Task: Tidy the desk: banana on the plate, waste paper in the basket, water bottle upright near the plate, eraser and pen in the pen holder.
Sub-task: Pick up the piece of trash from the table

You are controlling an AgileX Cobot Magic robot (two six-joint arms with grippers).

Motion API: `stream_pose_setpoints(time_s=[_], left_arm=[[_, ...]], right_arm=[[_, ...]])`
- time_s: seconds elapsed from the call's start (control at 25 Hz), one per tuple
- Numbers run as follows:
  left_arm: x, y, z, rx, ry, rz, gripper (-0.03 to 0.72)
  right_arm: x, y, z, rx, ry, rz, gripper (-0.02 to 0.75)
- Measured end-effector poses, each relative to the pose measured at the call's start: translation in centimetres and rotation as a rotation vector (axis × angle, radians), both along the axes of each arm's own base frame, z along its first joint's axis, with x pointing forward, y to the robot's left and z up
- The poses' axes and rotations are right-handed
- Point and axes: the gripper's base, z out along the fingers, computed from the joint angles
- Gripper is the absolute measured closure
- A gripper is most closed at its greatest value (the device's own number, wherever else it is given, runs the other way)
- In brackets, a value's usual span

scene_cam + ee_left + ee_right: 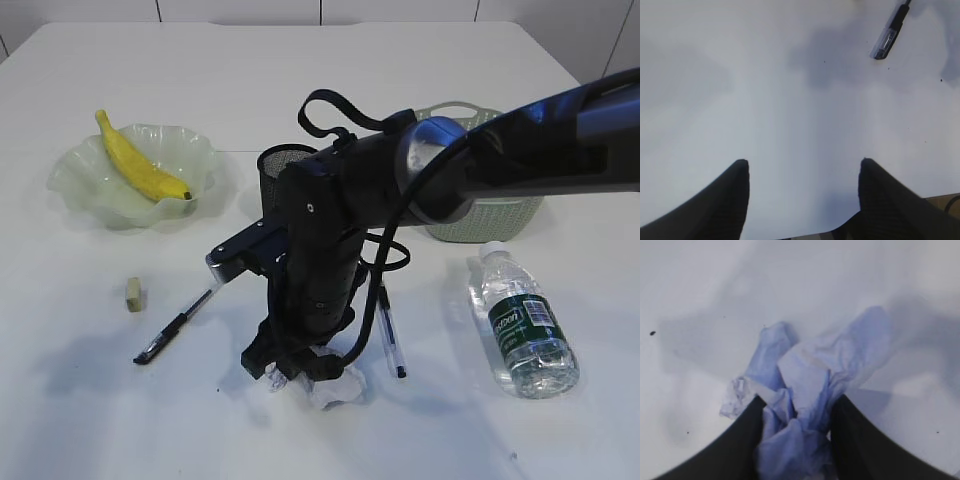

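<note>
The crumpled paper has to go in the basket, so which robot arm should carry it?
The right arm. Its gripper is already closing around the crumpled paper, and the basket sits on its side. The left gripper is open over bare table.

My right arm (420, 170) is glossy black with a silver joint collar, black cables looping off it and one small pale screw on the wrist housing. Both grippers' fingers (720, 205) are matte black, ribbed, tapering to rounded tips.
</note>
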Motion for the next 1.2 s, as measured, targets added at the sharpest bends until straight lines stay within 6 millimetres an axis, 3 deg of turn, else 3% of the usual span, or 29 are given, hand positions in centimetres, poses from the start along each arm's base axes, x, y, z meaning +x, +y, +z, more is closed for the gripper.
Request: stream_pose_setpoints(time_s=[0.2, 0.32, 0.48, 0.88, 1.0, 1.2], left_arm=[[0.0, 0.0, 0.0, 0.002, 0.000, 0.000, 0.207], [0.0, 0.0, 0.0, 0.002, 0.000, 0.000, 0.207], [0.0, 0.0, 0.0, 0.002, 0.000, 0.000, 0.207], [0.0, 0.0, 0.0, 0.002, 0.000, 0.000, 0.207], [0.0, 0.0, 0.0, 0.004, 0.000, -0.001, 0.207], [0.0, 0.0, 0.0, 0.006, 0.000, -0.001, 0.207]], right_arm=[[-0.1, -0.1, 0.0, -0.014, 0.018, 0.001, 0.612], [-0.2, -0.2, 0.1, -0.021, 0.027, 0.002, 0.671], [-0.4, -0.4, 0.7, -0.033, 0.039, 0.005, 0.685], [-0.8, -1.6, 6.4, -0.009, -0.055, 0.016, 0.687], [0.0, -3.0, 7.7, -0.004, -0.093, -0.011, 0.687], [2.4, -7.0, 8.9, 0.004, -0.120, -0.123, 0.688]])
